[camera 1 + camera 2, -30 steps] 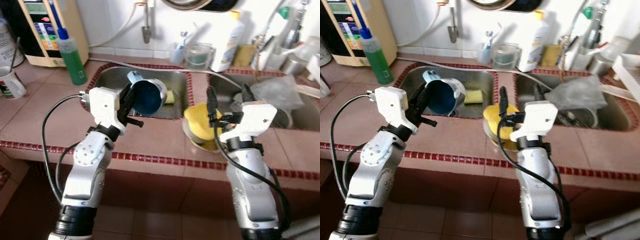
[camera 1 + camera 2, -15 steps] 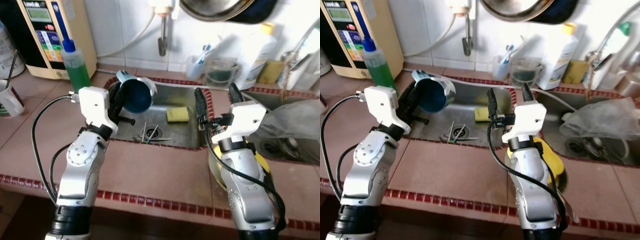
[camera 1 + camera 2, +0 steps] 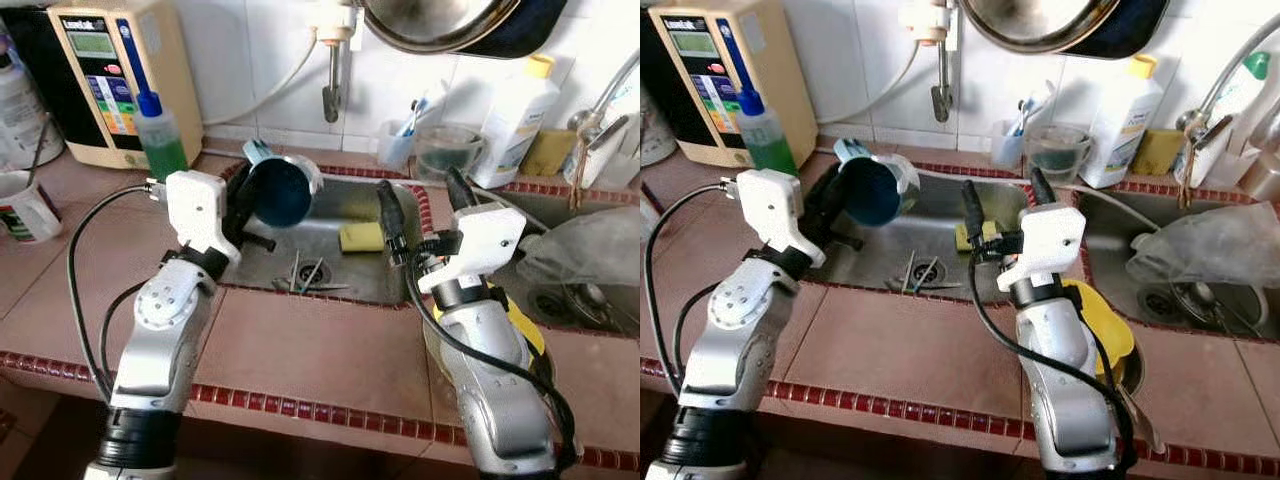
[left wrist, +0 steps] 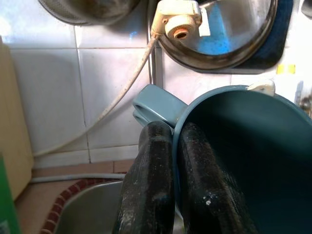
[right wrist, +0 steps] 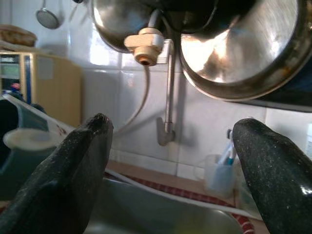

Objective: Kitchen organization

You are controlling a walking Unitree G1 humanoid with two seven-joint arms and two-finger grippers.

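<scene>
A teal-blue mug (image 3: pixel 279 188) hangs tilted over the far left corner of the left sink (image 3: pixel 360 262), its mouth turned toward me. My left gripper (image 3: pixel 243 202) is shut on the mug's rim, one finger inside and one outside, as the left wrist view shows on the mug (image 4: pixel 243 161). My right gripper (image 3: pixel 420 200) stands open over the sink's right edge, fingers pointing up, holding nothing. A yellow sponge (image 3: pixel 360 237) and several pieces of cutlery (image 3: pixel 303 277) lie in the sink basin.
A green soap bottle (image 3: pixel 161 138) and a beige water appliance (image 3: pixel 115 75) stand at the back left. A white mug (image 3: pixel 22 205) sits far left. A yellow bowl (image 3: pixel 1098 325) lies by my right arm. A white bottle (image 3: pixel 518 120), a toothbrush cup (image 3: pixel 400 147) and hanging pans (image 3: pixel 450 20) line the wall.
The camera has shifted slightly. My left gripper has carried the mug a little further over the sink. My right gripper has stayed open, at about the same height.
</scene>
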